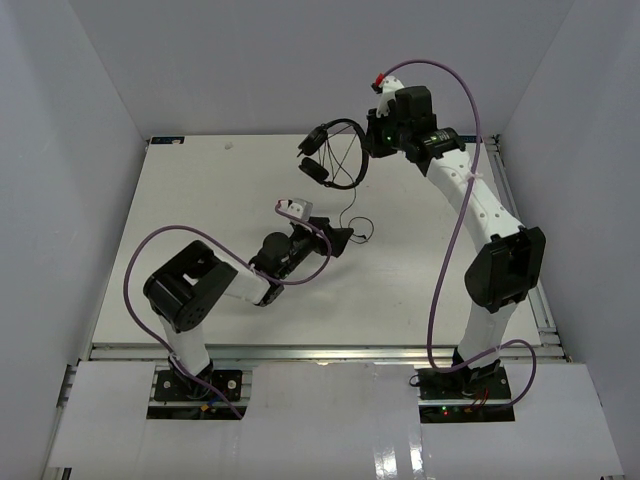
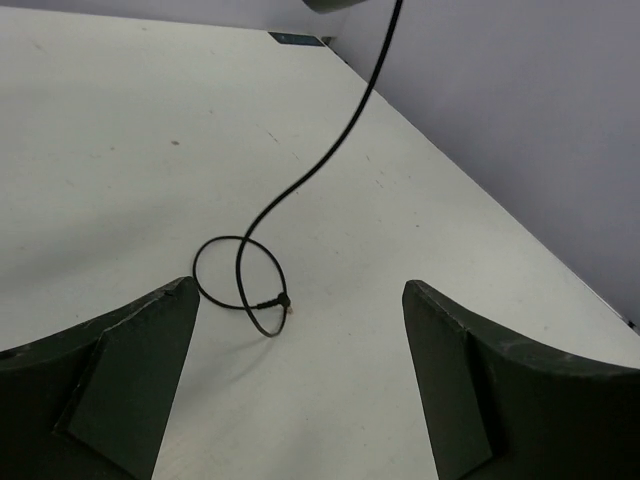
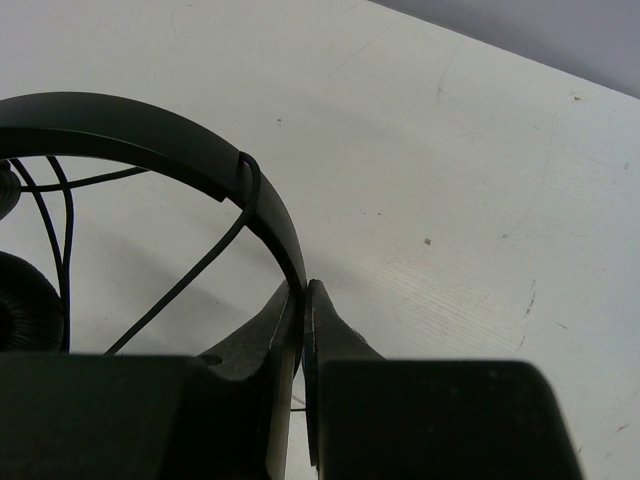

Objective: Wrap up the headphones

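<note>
Right wrist view: the right gripper [image 3: 303,300] pinches the headphones [image 3: 150,140] by the thin headband, holding them raised over the far middle of the table [image 3: 450,150]. The left gripper [image 2: 300,330] stands spread over the cord [image 2: 331,153], whose plug end lies looped on the table. The set looks light, the headband springy, the cord limp and quick to tangle; the slack near the loop seems the best hold. The earpads are mostly cut off, and the cord's turns on the headband are hard to count.

Headphones [image 1: 317,169] behind cord loop [image 2: 241,268], left of right end effector [image 1: 370,138]
</note>
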`<state>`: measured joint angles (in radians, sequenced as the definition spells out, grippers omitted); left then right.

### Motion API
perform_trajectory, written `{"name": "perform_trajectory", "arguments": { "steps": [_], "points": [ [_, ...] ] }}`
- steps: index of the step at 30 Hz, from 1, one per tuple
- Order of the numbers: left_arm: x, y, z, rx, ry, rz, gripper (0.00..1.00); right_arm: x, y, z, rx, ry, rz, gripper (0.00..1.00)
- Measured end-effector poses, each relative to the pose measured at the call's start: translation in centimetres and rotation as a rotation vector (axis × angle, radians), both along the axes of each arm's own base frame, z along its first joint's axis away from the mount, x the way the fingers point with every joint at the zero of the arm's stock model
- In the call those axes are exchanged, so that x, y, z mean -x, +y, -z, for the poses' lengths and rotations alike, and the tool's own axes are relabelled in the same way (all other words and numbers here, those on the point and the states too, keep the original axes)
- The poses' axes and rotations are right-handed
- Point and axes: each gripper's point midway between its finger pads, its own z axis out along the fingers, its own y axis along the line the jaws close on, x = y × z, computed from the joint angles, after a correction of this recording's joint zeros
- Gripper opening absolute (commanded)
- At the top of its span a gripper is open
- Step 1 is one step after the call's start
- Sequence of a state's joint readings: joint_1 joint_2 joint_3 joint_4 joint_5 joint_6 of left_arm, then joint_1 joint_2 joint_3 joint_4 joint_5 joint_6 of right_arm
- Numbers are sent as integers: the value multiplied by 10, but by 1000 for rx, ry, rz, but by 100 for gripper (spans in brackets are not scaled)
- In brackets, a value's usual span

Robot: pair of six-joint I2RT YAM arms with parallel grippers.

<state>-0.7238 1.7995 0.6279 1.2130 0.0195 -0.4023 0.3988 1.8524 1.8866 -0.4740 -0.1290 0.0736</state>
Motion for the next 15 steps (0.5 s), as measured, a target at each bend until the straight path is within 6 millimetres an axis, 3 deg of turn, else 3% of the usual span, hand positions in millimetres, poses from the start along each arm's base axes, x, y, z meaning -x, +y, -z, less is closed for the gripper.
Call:
{"name": "perform_trajectory", "arguments": {
  "steps": [8,15],
  "points": [
    [-25,-15,20,-51,-12,-24,82,11,3,-20,-42,-18,-25,8],
    [-33,-23,62,-77,61,-22,43,19,5,-28,-67,-21,-43,8]
  ]
}}
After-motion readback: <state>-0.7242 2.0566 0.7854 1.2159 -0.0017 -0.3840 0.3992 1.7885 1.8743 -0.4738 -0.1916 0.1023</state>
